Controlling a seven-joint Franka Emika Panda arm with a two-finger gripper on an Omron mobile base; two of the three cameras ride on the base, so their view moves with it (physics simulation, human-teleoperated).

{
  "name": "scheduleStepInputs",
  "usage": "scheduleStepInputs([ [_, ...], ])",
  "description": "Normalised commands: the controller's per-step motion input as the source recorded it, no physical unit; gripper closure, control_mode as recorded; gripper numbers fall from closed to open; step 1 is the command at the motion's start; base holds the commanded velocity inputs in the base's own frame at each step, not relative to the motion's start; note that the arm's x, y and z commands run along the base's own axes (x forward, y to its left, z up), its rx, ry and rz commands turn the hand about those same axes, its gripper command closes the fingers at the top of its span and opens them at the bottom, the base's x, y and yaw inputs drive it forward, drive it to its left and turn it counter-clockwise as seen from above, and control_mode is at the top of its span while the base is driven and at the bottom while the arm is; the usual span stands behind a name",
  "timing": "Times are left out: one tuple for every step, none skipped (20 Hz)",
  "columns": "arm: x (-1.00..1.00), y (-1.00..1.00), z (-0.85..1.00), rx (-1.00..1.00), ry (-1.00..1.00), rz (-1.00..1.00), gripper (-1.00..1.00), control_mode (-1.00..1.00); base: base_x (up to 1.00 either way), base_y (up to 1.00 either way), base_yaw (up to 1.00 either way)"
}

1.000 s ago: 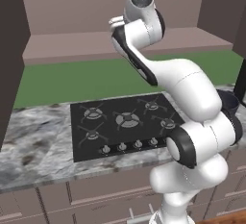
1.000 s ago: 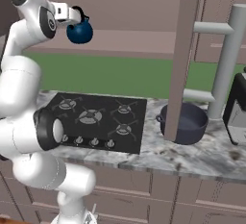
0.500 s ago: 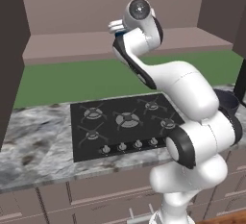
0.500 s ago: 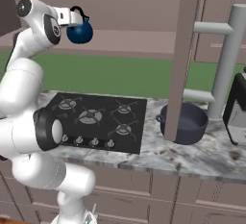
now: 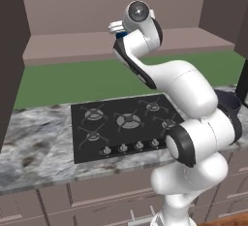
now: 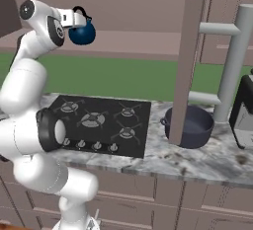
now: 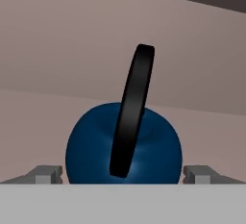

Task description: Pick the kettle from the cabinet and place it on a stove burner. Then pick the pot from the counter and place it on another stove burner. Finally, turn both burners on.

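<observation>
The small dark-blue kettle (image 6: 82, 33) stands on the cabinet shelf (image 6: 143, 42), its black looped handle (image 7: 131, 112) upright. My gripper (image 6: 75, 19) is at the kettle's upper left in the right base view, open. In the hand view the kettle (image 7: 93, 146) bulges between my two fingertips (image 7: 48, 173), and the gripper (image 7: 122, 172) does not grip it. The wide dark pot (image 6: 189, 126) sits on the marble counter (image 6: 197, 161), right of the black cooktop (image 6: 101, 121). From the left base view the cooktop (image 5: 121, 123) with its silver knobs (image 5: 131, 147) lies below my arm.
A tall mauve panel (image 6: 190, 61) stands just in front of the pot. To its right are a grey post frame (image 6: 232, 61) and a dark appliance (image 6: 244, 110). A dark cabinet side (image 5: 9, 74) bounds the left. Drawer fronts (image 5: 97, 191) run under the counter.
My hand has come down a little toward the kettle and its handle. The kettle, the pot and the jaws stay as they were.
</observation>
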Motion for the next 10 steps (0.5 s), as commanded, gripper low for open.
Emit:
scheduleStepInputs([
  [0.17,0.0,0.0,0.0,0.0,0.0,-1.0,-1.0,0.0,0.0,0.0],
  [0.15,0.0,0.0,0.0,0.0,0.0,-1.0,-1.0,0.0,0.0,0.0],
  [0.19,0.0,0.0,0.0,0.0,0.0,-1.0,-1.0,0.0,0.0,0.0],
  [0.19,0.0,0.0,0.0,0.0,0.0,-1.0,-1.0,0.0,0.0,0.0],
  [0.21,0.0,0.0,0.0,0.0,0.0,-1.0,-1.0,0.0,0.0,0.0],
  [0.22,0.0,0.0,0.0,0.0,0.0,-1.0,-1.0,0.0,0.0,0.0],
  [0.19,0.0,0.0,0.0,0.0,0.0,-1.0,-1.0,0.0,0.0,0.0],
  [0.22,0.0,0.0,0.0,0.0,0.0,-1.0,-1.0,0.0,0.0,0.0],
  [0.19,0.0,0.0,0.0,0.0,0.0,-1.0,-1.0,0.0,0.0,0.0],
  [0.13,0.0,0.0,0.0,0.0,0.0,-1.0,-1.0,0.0,0.0,0.0],
])
